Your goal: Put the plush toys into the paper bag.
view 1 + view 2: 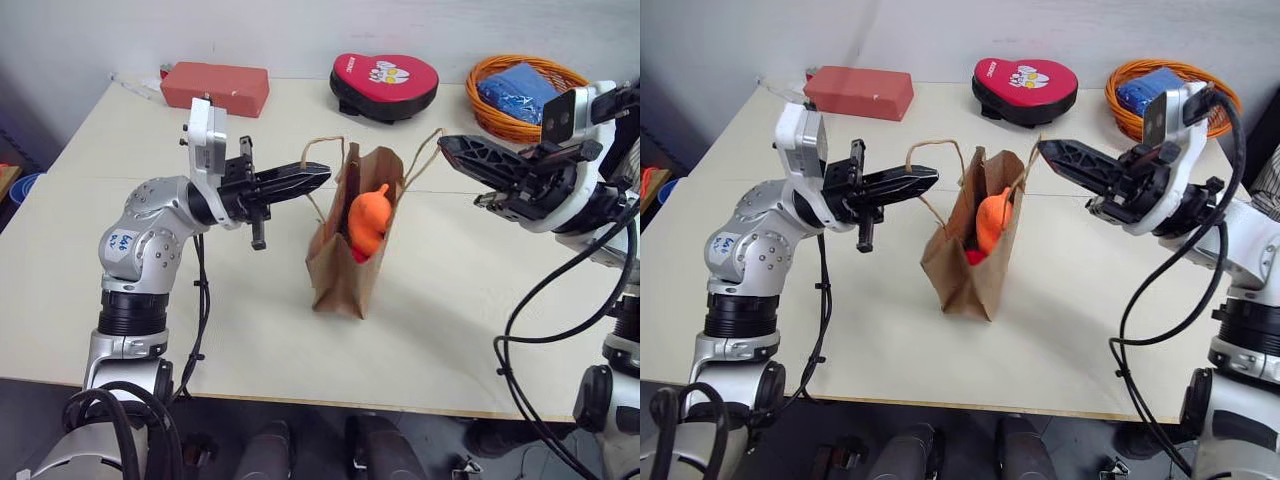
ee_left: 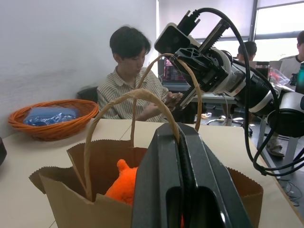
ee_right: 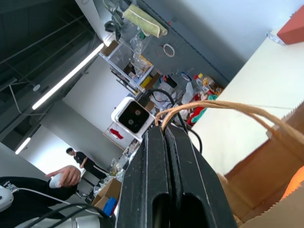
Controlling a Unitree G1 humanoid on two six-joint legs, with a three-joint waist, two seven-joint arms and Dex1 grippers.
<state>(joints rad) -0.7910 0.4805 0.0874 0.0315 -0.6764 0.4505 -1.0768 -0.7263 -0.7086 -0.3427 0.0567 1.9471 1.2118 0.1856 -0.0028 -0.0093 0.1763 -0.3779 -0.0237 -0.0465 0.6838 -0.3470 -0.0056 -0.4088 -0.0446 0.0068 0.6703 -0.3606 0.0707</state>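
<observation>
Left of centre, the left gripper [image 1: 318,176] is closed on one cord handle [image 1: 322,143] of the paper bag [image 1: 345,262]; at right, the right gripper [image 1: 446,148] pinches the other. The bag stands mid-table [image 1: 250,330], light and crushable, with the orange toy [image 1: 368,222] and red toy [image 1: 974,256] inside, soft and light.

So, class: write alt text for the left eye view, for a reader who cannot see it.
A brown paper bag stands on a pale table, an orange plush toy poking out over a red one. The left end effector and right end effector are each shut on a cord handle.
</observation>
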